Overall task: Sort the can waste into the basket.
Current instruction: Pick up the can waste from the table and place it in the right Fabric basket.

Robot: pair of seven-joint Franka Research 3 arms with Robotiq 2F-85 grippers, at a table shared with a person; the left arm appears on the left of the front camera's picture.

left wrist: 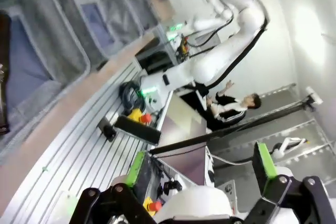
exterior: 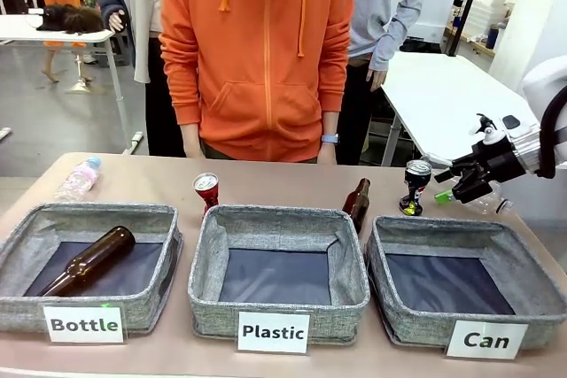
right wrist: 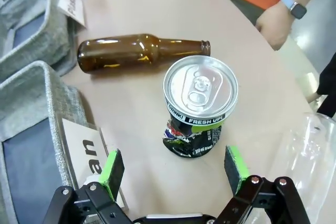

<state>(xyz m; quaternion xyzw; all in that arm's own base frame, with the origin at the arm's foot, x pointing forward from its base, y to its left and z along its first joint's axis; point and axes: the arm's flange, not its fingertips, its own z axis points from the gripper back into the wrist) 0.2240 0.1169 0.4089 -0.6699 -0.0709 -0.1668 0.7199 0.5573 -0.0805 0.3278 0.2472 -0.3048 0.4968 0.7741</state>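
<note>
The dark crushed can (exterior: 415, 188) stands upright on the table behind the grey "Can" basket (exterior: 383, 282). My right gripper (exterior: 449, 185) hovers just to its right, open. In the right wrist view the can (right wrist: 199, 103) with its silver top sits just beyond and between the green pads (right wrist: 112, 167), untouched, and the Can basket (right wrist: 37, 93) lies to the left. A red can (exterior: 206, 190) stands behind the "Plastic" basket (exterior: 205, 265). My left gripper (left wrist: 199, 166) is open with nothing between its fingers and faces away from the table.
A brown bottle (exterior: 357, 204) lies between the two cans; another (exterior: 89, 260) is in the "Bottle" basket (exterior: 168, 258). Clear plastic bottles lie at far left (exterior: 78, 179) and under my right gripper (exterior: 483, 203). A person in orange (exterior: 261, 50) stands at the far edge, hand (right wrist: 274, 23) near the table.
</note>
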